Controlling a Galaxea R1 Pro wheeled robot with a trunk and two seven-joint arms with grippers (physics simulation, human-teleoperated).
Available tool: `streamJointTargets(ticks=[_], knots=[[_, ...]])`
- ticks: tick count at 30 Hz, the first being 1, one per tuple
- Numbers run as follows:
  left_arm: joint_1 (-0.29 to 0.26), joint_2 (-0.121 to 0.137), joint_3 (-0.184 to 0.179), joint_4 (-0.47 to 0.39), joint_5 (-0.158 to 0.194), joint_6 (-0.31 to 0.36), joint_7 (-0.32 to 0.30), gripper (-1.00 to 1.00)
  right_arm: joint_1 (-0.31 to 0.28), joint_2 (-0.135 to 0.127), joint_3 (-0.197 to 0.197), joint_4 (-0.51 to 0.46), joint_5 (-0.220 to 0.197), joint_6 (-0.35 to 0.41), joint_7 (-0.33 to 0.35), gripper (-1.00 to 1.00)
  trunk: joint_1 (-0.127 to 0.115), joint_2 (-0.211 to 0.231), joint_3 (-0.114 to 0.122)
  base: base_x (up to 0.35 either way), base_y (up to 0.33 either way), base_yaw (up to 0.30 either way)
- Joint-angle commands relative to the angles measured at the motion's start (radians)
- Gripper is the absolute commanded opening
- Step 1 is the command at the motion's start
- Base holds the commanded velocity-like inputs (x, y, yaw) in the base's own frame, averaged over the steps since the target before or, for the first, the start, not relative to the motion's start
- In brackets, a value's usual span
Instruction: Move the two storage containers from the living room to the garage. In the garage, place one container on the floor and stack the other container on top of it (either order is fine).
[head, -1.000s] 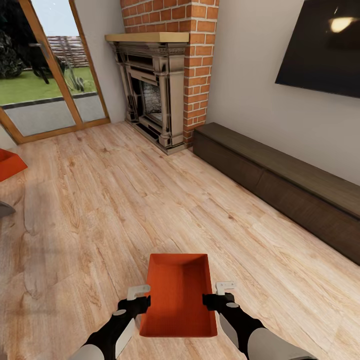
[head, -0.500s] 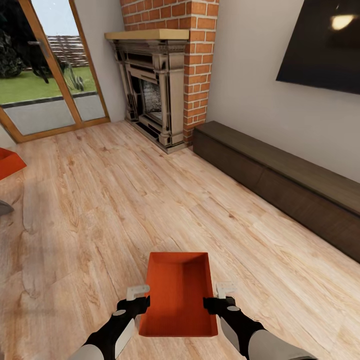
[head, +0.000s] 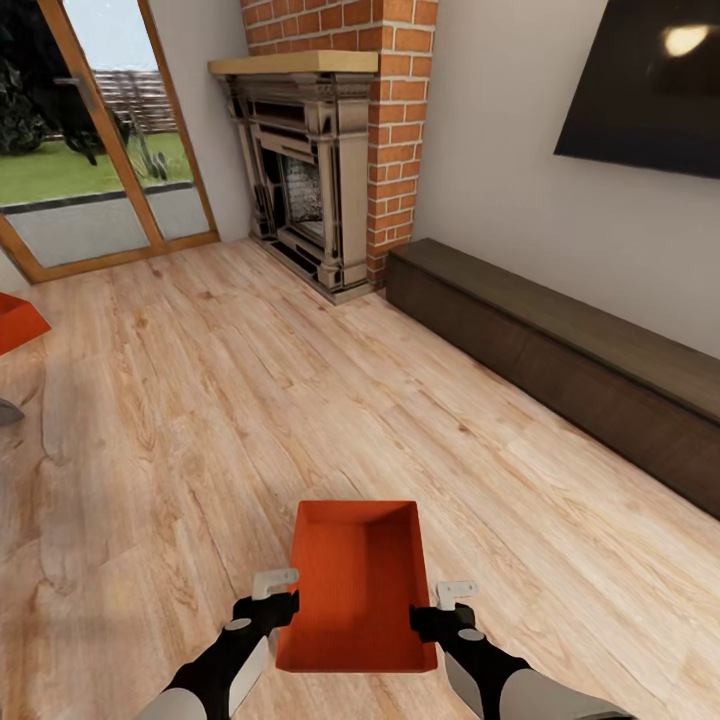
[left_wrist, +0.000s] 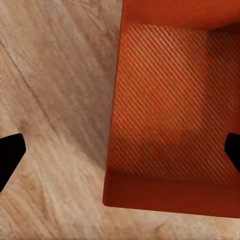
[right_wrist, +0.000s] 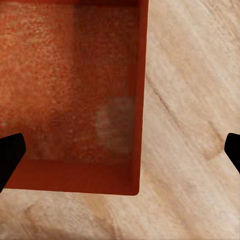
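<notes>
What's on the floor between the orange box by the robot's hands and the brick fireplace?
Nothing: in the head view only bare light wood plank floor lies between the orange-red open-topped box and the brick fireplace.

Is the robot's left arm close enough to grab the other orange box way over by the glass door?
Probably not. The left tool sits beside the near storage container, while the second container lies far off across the bare wood floor. Nothing blocks it; the robot would just need to roll closer.
</notes>
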Motion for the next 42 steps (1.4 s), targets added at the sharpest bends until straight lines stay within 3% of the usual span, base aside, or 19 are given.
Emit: streamJointTargets(ticks=[1,5,8,12,32,38,42], knots=[[0.000,0.001,-0.004,-0.004,0.005,0.003,0.005,1.00,-0.001,0.000,0.008,0.000,-0.003,-0.003,-0.005,1.00,0.004,-0.008,-0.004,0.000,0.000,0.000],[0.000,0.006,-0.009,-0.017,-0.018,0.006,0.005,1.00,-0.001,0.000,0.008,-0.001,-0.002,-0.004,-0.005,1.00,0.019,-0.036,-0.016,0.000,0.000,0.000],[0.000,0.009,-0.009,-0.022,-0.067,0.006,0.005,1.00,-0.001,0.002,0.010,-0.006,-0.001,-0.005,-0.006,1.00,0.031,-0.057,-0.026,0.000,0.000,0.000],[0.000,0.008,-0.010,-0.022,-0.087,0.006,0.005,1.00,-0.001,0.003,0.011,-0.008,0.001,-0.006,-0.006,1.00,0.046,-0.085,-0.038,0.000,0.000,0.000],[0.000,0.008,-0.010,-0.020,-0.092,0.000,0.005,1.00,-0.001,0.000,0.011,-0.011,0.001,-0.005,-0.006,1.00,0.123,-0.225,-0.101,0.000,0.000,0.000],[0.000,0.008,-0.009,-0.021,-0.092,-0.004,0.005,1.00,-0.001,-0.003,0.008,-0.011,0.000,-0.008,-0.006,1.00,0.123,-0.225,-0.101,0.000,0.000,0.000],[0.000,0.007,-0.008,-0.016,-0.092,-0.003,0.005,1.00,-0.001,-0.005,0.006,-0.012,0.000,-0.008,-0.006,1.00,0.138,-0.253,-0.114,0.000,0.000,0.000]])
